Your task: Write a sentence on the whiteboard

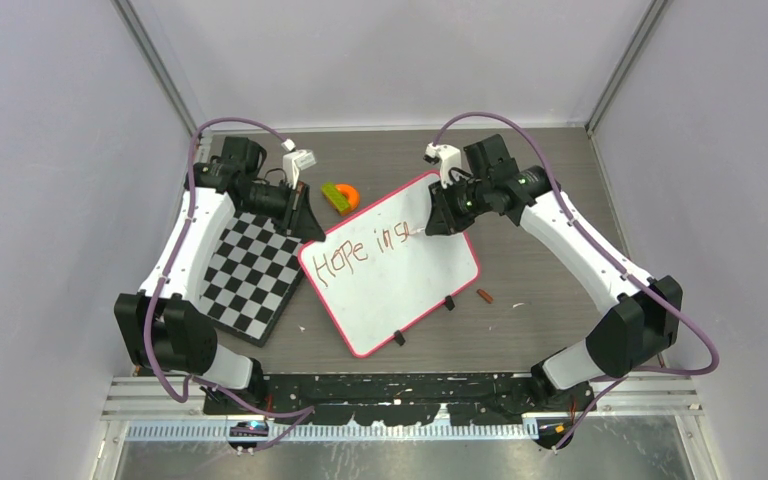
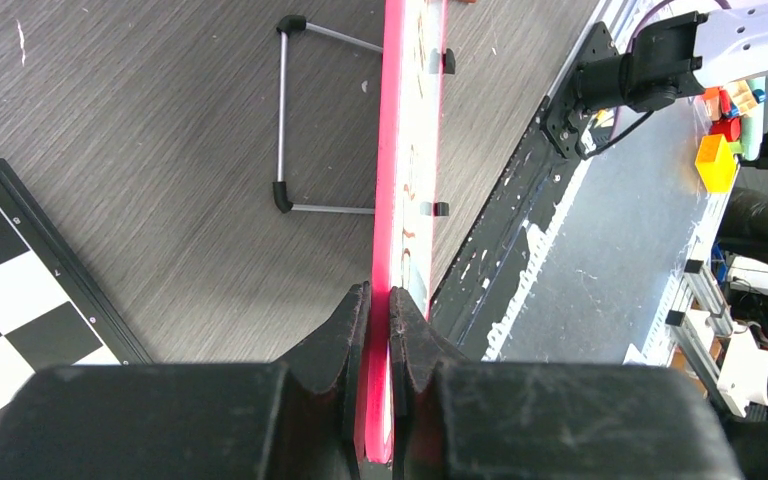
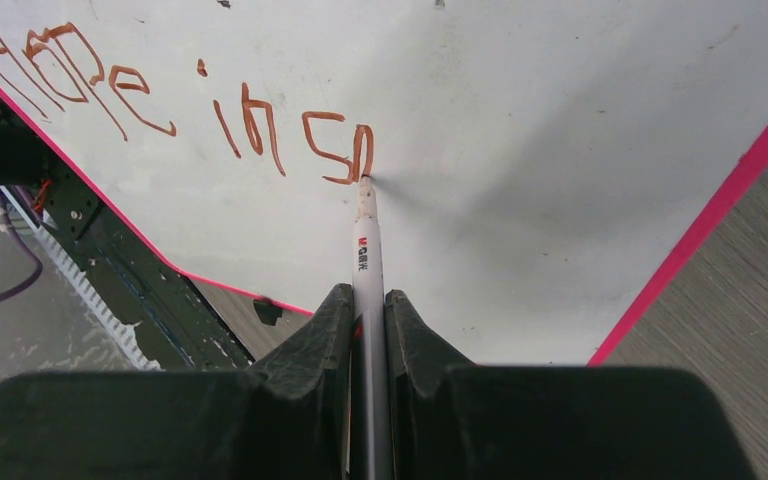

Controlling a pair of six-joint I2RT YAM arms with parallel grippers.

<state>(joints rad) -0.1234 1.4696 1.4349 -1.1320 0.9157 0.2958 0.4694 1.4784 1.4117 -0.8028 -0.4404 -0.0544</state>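
The whiteboard [image 1: 400, 280] with its pink rim lies tilted on the table's middle. The sentence [image 1: 365, 248] reads "Hope in s" plus part of a further letter; it also shows in the right wrist view [image 3: 250, 125]. My left gripper [image 1: 305, 222] is shut on the whiteboard's upper left rim; in the left wrist view the left gripper [image 2: 380, 295] clamps the pink rim [image 2: 392, 170], seen edge-on. My right gripper [image 3: 368, 298] is shut on a white marker [image 3: 367, 240]; its tip touches the board at the last stroke. In the top view the right gripper [image 1: 438, 225] sits over the board's upper edge.
A black-and-white checkerboard [image 1: 250, 275] lies left of the whiteboard, under the left arm. A green and orange object [image 1: 340, 196] sits behind the board. A small reddish-brown piece [image 1: 484, 295] lies to the board's right. A wire stand [image 2: 295, 110] shows beneath the board.
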